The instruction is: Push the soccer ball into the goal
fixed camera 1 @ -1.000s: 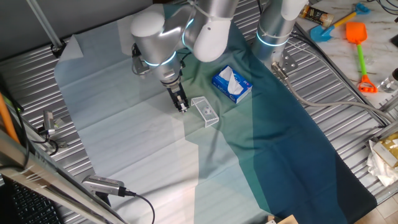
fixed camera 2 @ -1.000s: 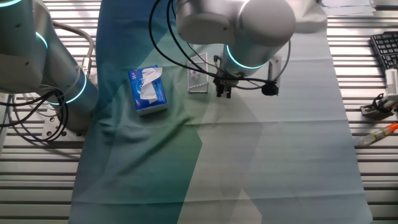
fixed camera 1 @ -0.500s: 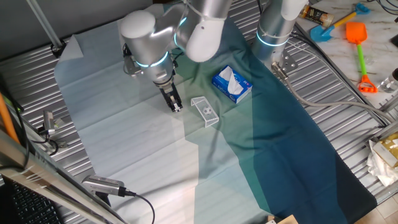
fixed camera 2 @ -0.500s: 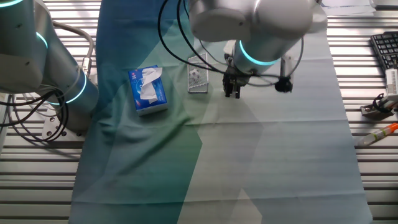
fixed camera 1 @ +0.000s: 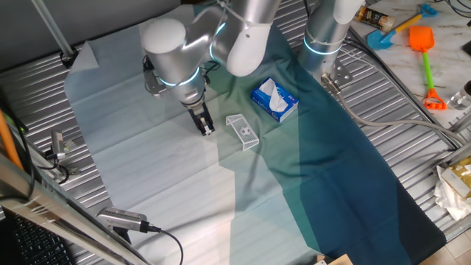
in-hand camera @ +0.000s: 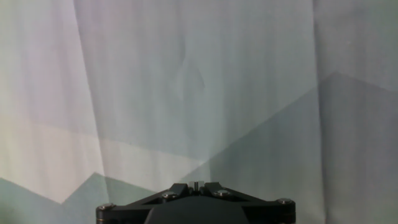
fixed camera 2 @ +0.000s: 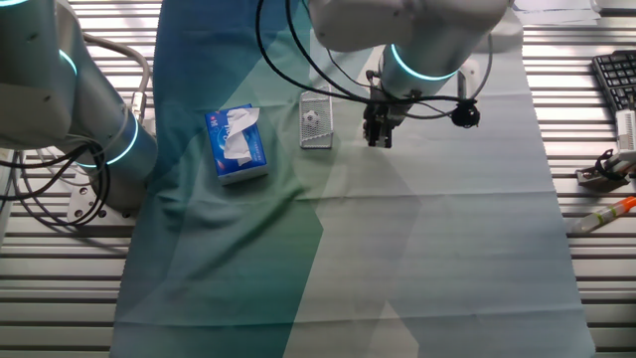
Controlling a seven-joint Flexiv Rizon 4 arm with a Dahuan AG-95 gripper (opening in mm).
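Tool (fixed camera 2: 378,140): fingers together, moved away from the goal (fixed camera 2: 315,121); ball (fixed camera 2: 312,117) rests inside, push apparently done.

soccer ball (fixed camera 2: 312,117) in goal (fixed camera 2: 316,139) | tissue box (fixed camera 2: 237,145) beside goal | fingers (fixed camera 2: 379,138) on goal's other side

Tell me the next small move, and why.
Probably lift the gripper straight up and stop. A tiny ball appears to sit inside the goal, and the gripper stands apart from the goal over bare cloth, so no further push seems needed.
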